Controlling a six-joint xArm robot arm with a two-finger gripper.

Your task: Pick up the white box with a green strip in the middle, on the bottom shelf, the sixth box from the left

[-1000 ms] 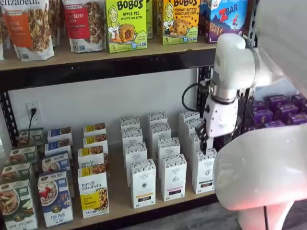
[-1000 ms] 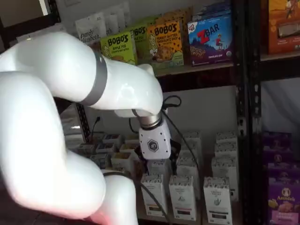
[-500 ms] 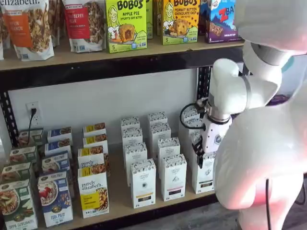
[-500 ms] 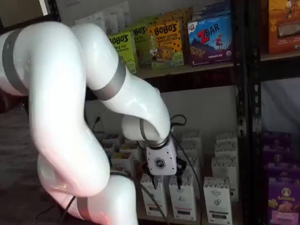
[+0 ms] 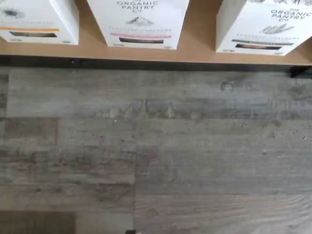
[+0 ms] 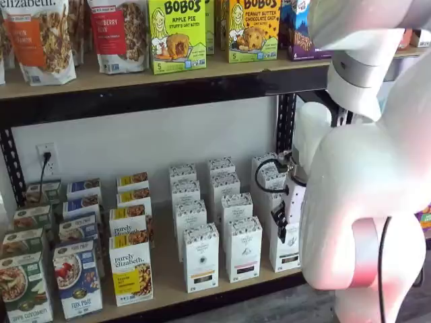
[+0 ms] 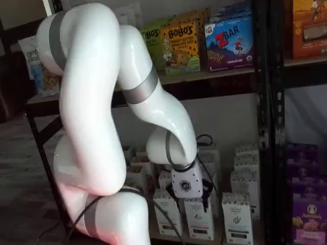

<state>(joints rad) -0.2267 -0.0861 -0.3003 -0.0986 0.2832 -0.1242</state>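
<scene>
White box [image 6: 285, 247] — black-speckled top; light-wood bottom shelf [image 6: 168, 282].

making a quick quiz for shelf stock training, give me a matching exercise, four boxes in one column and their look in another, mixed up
Boxes:
1. Bobo's apple pie box
2. Z Bar box
3. purely elizabeth box
4. white box

Look:
a. dark greenish strip on a white front
b. yellow panel on the front
c. bright green carton
d. blue carton

Pairs: 1-c, 2-d, 3-b, 4-a
</scene>
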